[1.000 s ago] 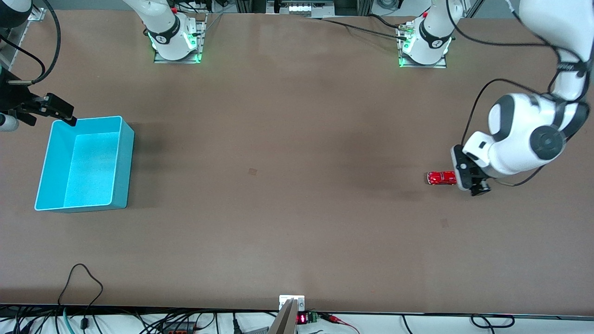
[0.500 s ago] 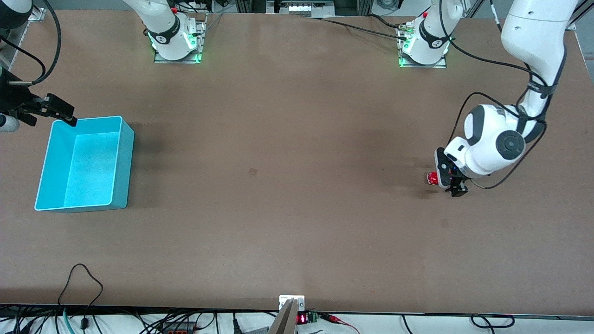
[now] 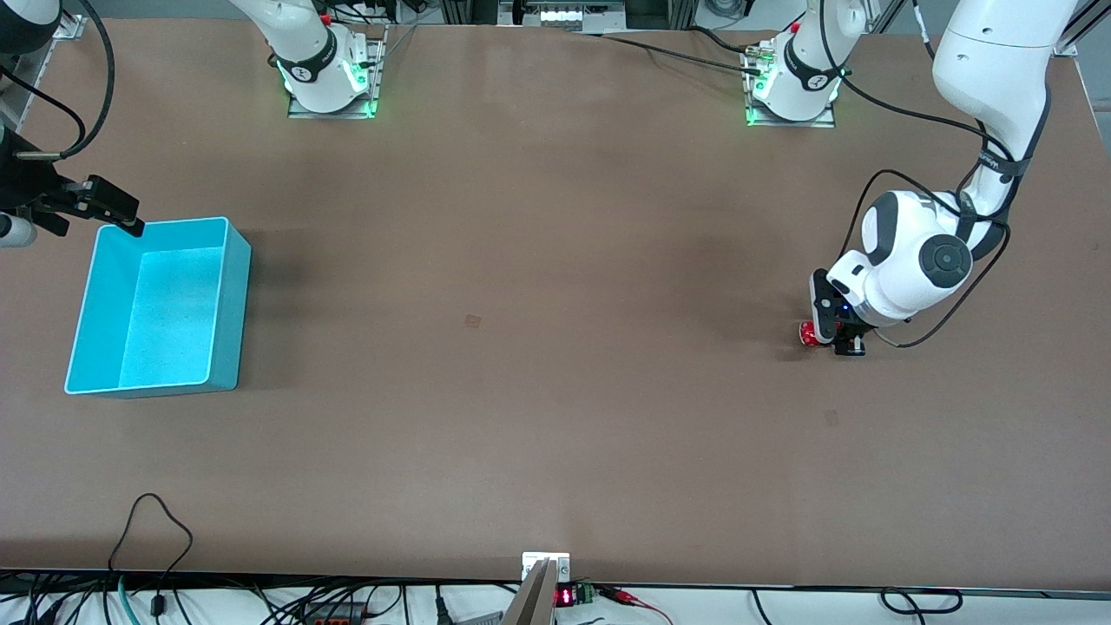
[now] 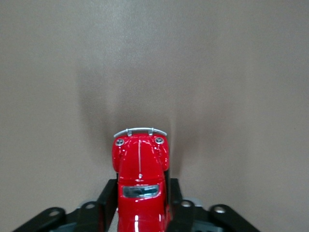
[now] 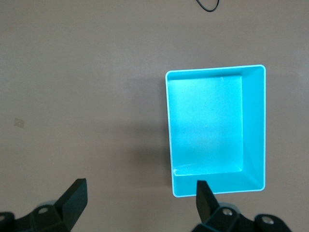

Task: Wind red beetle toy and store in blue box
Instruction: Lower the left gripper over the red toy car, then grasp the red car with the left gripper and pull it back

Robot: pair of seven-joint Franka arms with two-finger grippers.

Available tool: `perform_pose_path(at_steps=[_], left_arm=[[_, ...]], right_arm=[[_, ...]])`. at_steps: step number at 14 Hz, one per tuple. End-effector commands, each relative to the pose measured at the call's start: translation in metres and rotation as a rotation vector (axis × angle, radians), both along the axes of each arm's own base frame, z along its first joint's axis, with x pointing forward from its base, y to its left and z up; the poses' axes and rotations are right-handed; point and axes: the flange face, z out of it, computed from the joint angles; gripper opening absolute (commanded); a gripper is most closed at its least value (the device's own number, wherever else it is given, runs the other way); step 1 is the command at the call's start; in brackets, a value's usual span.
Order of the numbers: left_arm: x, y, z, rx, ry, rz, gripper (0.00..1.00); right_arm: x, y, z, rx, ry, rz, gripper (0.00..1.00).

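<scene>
The left pincer [image 3: 835,340] is down at the worktop [image 3: 538,365] toward the left arm's end, clamped on the red beetle toy [image 4: 140,181]. The right pincer [image 5: 140,198] waits spread wide, above the empty blue box [image 3: 156,308].

left tool [image 4: 140,212] clamped, right tool [image 5: 140,203] spread

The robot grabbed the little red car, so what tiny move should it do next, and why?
Probably drag the red beetle toy backward along the table to wind it. The left tool is shut on its sides, it sits on the table, and the blue box is empty.
</scene>
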Motion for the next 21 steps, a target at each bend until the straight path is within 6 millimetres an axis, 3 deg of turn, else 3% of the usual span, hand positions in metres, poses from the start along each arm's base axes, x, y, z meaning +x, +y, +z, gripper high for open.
perform_pose_path(at_steps=[1, 4, 6, 12, 14, 17, 21], left_arm=[[-0.002, 0.003, 0.001, 0.008, -0.001, -0.031, 0.23], [-0.001, 0.008, -0.004, 0.006, 0.005, -0.018, 0.23], [-0.002, 0.027, -0.005, 0.006, 0.009, 0.009, 0.23], [-0.001, 0.147, -0.022, -0.004, 0.008, 0.001, 0.24], [0.000, 0.178, -0.028, -0.005, 0.001, -0.022, 0.25], [-0.004, 0.192, -0.029, -0.006, 0.000, -0.021, 0.27], [-0.001, 0.185, -0.027, -0.009, -0.002, -0.034, 0.28]], right_arm=[[-0.001, 0.000, 0.004, -0.012, 0.001, 0.011, 1.00], [-0.001, 0.000, 0.004, -0.013, -0.001, 0.012, 1.00], [-0.001, 0.001, 0.004, -0.013, -0.001, 0.013, 1.00], [-0.001, 0.001, 0.004, -0.012, 0.001, 0.013, 1.00], [-0.001, 0.001, 0.004, -0.013, -0.001, 0.013, 1.00], [-0.001, 0.000, 0.004, -0.012, 0.001, 0.011, 1.00], [0.000, 0.000, 0.001, -0.012, 0.006, 0.012, 1.00]])
